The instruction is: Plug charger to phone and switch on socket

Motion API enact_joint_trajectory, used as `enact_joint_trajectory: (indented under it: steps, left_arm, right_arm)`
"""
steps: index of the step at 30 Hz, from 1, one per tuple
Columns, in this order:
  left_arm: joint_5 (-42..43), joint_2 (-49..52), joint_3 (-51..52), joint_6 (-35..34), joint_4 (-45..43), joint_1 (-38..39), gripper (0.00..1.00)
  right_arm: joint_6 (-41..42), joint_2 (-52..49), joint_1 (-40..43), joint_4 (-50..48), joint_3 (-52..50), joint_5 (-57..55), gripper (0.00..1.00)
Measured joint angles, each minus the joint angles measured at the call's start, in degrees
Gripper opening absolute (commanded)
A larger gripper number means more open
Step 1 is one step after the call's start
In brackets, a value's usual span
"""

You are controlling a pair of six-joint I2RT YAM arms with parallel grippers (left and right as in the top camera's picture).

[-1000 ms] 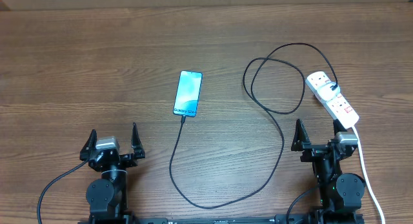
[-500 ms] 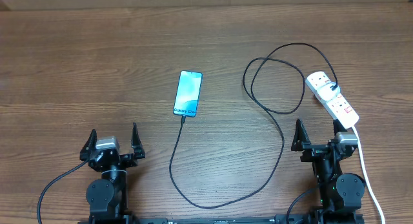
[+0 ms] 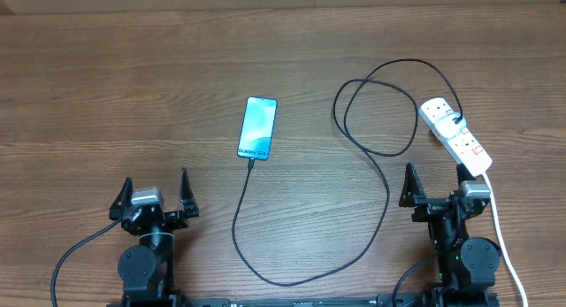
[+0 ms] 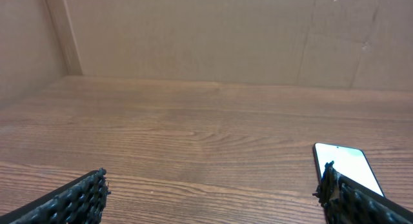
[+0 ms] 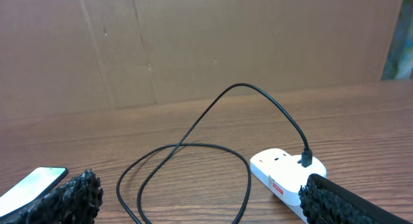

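Now, from my seat, my left gripper (image 3: pixel 156 191) sits parked at the near edge with its fingers spread wide and nothing between them. Just ahead and to its right lies the phone (image 3: pixel 257 126), flat on the table, screen lit. The cable (image 3: pixel 386 194) meets the phone's near end, so I judge the plug already seated there, though the joint is too small to be sure. From there the cable sweeps toward me, curves right, loops once and ends in a plug standing in the power strip (image 3: pixel 455 135) at the right. My right gripper (image 3: pixel 435 184) rests just near of the strip, also wide open and empty.

So the charging half looks done to me. What is left is the switch: I cannot read from these views whether the strip's small red rockers are on or off. The strip's thick white cord (image 3: pixel 500 227) runs off past my right arm.

Underneath is a brown wood-grain table (image 3: pixel 106 86); plain brown cardboard panels (image 4: pixel 193 37) wall it in behind.
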State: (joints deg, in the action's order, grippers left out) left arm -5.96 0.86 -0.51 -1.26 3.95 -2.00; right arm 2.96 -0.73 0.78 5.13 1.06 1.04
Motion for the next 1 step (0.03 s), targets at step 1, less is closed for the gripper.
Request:
enact_joint_trajectory:
  steps: [1]
  left_arm:
    - [0.0, 0.0, 0.0, 0.0, 0.0, 0.0, 1.0]
  right_arm:
    - [0.02, 0.0, 0.0, 0.04, 0.0, 0.0, 1.0]
